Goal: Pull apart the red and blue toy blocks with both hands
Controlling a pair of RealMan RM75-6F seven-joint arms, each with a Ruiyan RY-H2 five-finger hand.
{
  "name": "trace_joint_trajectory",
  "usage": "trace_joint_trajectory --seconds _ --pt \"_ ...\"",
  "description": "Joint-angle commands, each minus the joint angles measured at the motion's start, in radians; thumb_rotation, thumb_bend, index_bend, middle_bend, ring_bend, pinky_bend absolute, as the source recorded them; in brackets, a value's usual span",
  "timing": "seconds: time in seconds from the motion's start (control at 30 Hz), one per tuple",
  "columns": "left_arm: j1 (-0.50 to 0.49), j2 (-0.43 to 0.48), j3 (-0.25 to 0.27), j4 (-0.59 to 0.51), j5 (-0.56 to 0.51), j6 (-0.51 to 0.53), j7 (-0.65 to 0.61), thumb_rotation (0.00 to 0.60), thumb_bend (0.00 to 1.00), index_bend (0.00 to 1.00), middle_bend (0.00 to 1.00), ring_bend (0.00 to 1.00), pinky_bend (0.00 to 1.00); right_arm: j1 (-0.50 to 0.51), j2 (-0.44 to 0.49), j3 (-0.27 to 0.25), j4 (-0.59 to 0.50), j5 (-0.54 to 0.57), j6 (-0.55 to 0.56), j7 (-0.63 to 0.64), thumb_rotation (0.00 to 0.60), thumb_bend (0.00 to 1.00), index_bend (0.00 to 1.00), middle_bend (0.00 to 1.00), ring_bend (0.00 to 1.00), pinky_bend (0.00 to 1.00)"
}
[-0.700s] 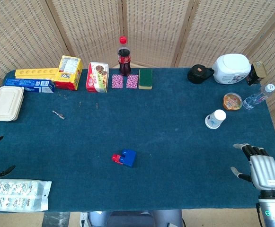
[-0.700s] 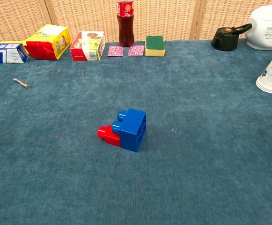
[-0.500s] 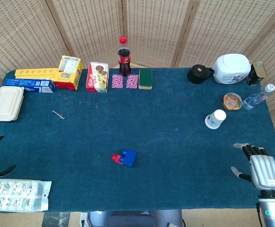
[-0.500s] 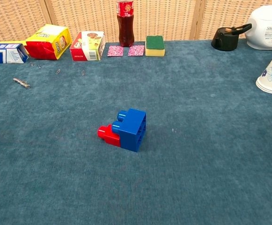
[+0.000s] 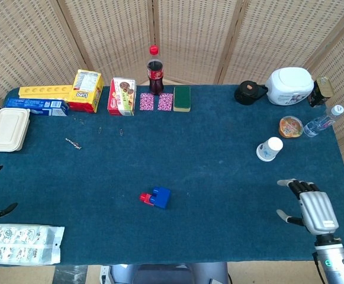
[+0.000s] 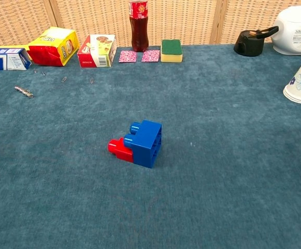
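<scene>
Blue toy block (image 6: 146,143) and red toy block (image 6: 119,148) still joined, lying mid-table. Red piece protrudes left, studs pointing left.

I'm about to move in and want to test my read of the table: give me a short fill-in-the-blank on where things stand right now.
1. The red block and the blue block are still ____ together.
2. The right hand holds ____.
3. In the chest view, the red block pokes out on the blue block's ____ side.
4. The paper cup lies on the same side of the table as the ____ hand.

Missing words: joined; nothing; left; right

Lab setup: wicker screens (image 5: 219,35), cluttered table (image 5: 219,160)
</scene>
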Motion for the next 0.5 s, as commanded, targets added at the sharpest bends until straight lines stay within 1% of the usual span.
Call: trace_joint_trajectory --seconds 0.03,0.2,0.27,0.37,0.5 --pt "-0.006 0.007 -0.006 -0.007 -0.005 -0.005 0.005 0.46 0.13 0.19 0.27 0.17 0.24 0.077 0.0 -0.017 -0.028 -0.054 -0.107 0.092 0.599 0.22 0.31 0.35 0.36 0.31" --pt "-0.014 0.012 -0.007 -0.02 -0.008 -0.018 0.02 0.468 0.13 0.19 0.27 0.17 0.24 0.174 -0.05 -0.016 -0.031 -0.095 -0.223 0.154 0.6 0.21 0.31 0.35 0.36 0.31" --pt "-0.017 0.014 -0.008 -0.025 -0.012 -0.024 0.024 0.465 0.13 0.19 0.27 0.17 0.24 0.216 -0.089 -0.013 -0.029 -0.103 -0.272 0.171 0.6 0.21 0.3 0.35 0.34 0.31" --pt "-0.017 0.017 -0.011 -0.027 -0.02 -0.026 0.029 0.463 0.13 0.19 0.27 0.17 0.24 0.269 -0.132 -0.009 -0.03 -0.095 -0.343 0.176 0.6 0.21 0.27 0.33 0.31 0.3" --pt "-0.016 0.019 -0.011 -0.024 -0.031 -0.03 0.026 0.465 0.13 0.19 0.27 0.17 0.24 0.319 -0.192 0.009 -0.027 -0.059 -0.404 0.144 0.6 0.18 0.18 0.29 0.28 0.28"
